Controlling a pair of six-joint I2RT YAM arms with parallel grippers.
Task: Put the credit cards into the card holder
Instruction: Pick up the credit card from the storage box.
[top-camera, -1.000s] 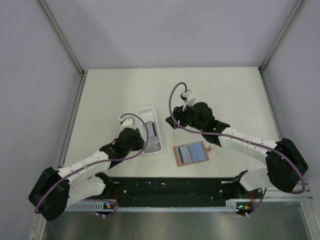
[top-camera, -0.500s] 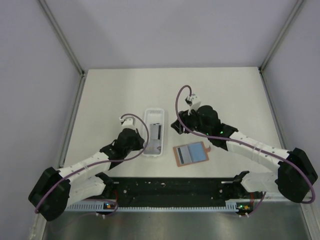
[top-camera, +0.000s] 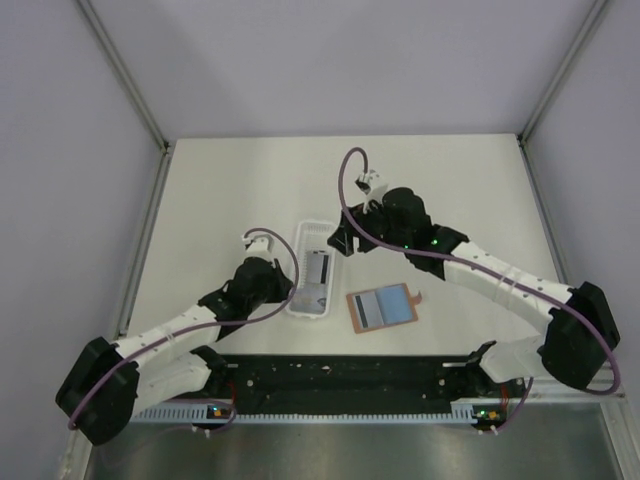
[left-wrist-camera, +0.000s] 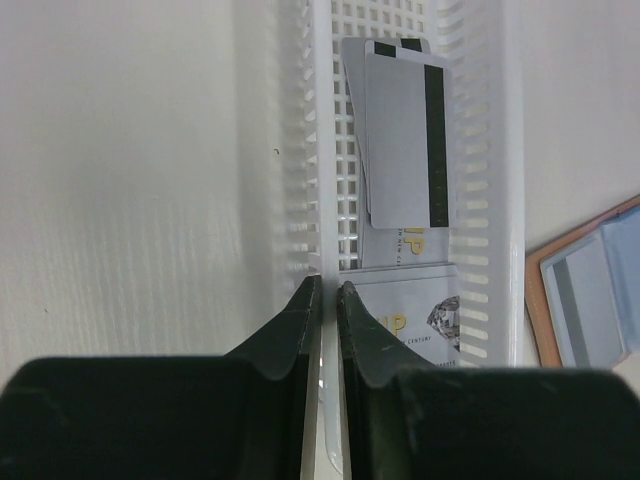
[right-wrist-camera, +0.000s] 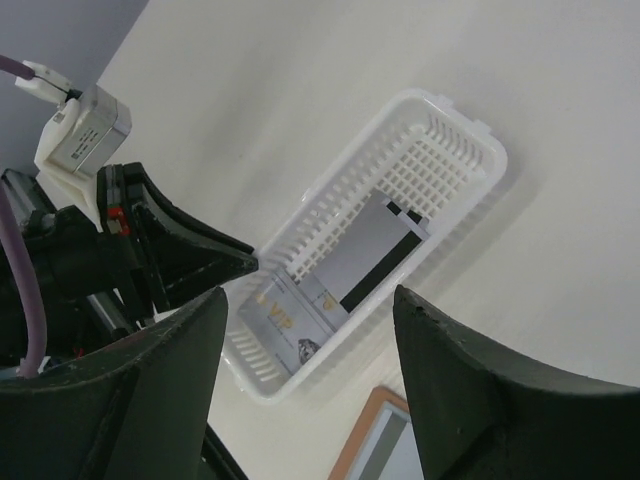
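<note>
The credit cards (left-wrist-camera: 405, 140) are stacked flat inside the white tray (left-wrist-camera: 480, 200), mostly in its near half. They sit just ahead and to the right of the left gripper (left-wrist-camera: 328, 285). That gripper is pinched tight on the tray's left wall, and the cards themselves aren't touched. The right gripper (right-wrist-camera: 312, 295) is held above the tray's far end with its fingers spread wide and nothing between them. The cards can be seen at a slant through that gap.

The card holder (top-camera: 381, 309) is laid open on the table (top-camera: 230, 180), just beside the tray's near right corner and apart from both grippers.

Compared with a second ago, the tray has been swung round. Its far end was leaning left, and now it's lined up more or less straight and nudged a bit toward the holder. The right wrist has also been brought in closer over the tray.

The number of cards in the stack can't be counted (three at least, probably). The nearest one has print on it and is partly hidden behind the left fingers. The holder is cut off at the frame edge in both wrist views. In the top view the left fingertips are covered by the wrist.
</note>
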